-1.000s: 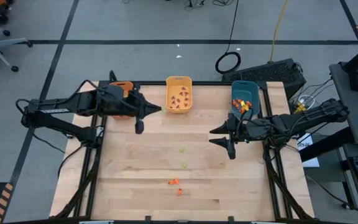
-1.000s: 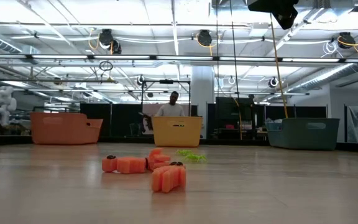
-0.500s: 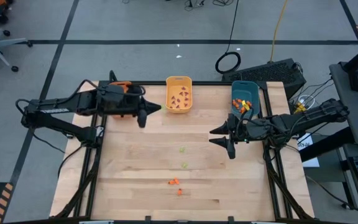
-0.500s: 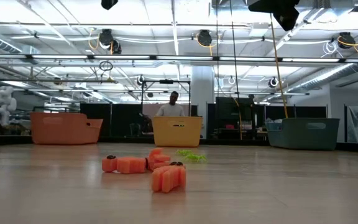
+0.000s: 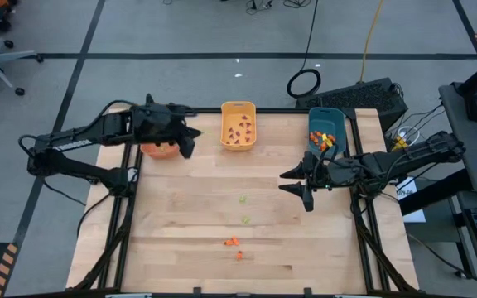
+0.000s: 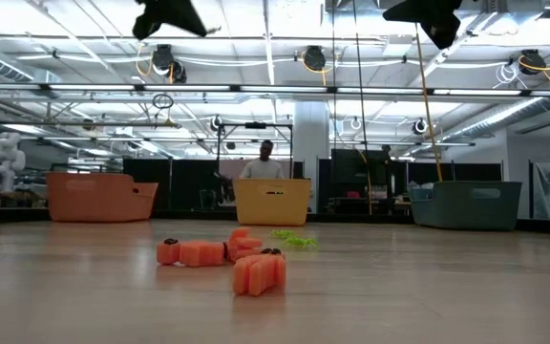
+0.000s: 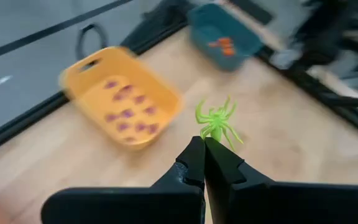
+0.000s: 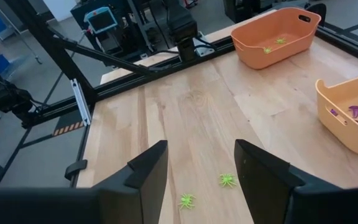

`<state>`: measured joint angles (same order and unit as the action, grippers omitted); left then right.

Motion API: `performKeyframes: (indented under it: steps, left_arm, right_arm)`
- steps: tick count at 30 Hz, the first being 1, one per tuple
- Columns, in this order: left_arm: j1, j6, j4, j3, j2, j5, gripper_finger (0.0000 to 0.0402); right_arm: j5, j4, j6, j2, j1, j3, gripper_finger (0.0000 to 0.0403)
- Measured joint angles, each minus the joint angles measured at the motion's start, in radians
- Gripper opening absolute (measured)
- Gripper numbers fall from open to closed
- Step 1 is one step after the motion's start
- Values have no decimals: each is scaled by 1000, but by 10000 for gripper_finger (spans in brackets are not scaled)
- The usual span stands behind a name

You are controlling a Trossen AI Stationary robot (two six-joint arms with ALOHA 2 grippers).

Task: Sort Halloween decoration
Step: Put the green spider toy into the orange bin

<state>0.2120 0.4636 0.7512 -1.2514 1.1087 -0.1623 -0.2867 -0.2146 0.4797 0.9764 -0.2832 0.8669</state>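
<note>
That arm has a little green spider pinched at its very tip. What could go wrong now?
The left gripper holds the green spider only by its edge, so it might slip out before reaching the orange bin. It could also land in the yellow bin close by, which holds purple pieces.

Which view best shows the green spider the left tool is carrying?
The left wrist view: the green spider sits pinched at the shut left tool, legs plain. The high and low views show that tool but only a speck of the spider; the right wrist view misses it.
</note>
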Motion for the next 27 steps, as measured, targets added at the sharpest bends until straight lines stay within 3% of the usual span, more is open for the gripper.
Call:
performKeyframes:
  steps: [12, 20, 27]
  left_arm:
    - [354, -145, 246, 0, 37, -23, 0]
    - [559, -236, 383, 0, 180, 44, 0]
    - [639, -269, 431, 0, 333, 49, 0]
  right_arm:
    - [-45, 0, -1, 0, 0, 0, 171]
    - [-83, 0, 32, 0, 0, 0, 171]
    - [-83, 0, 32, 0, 0, 0, 171]
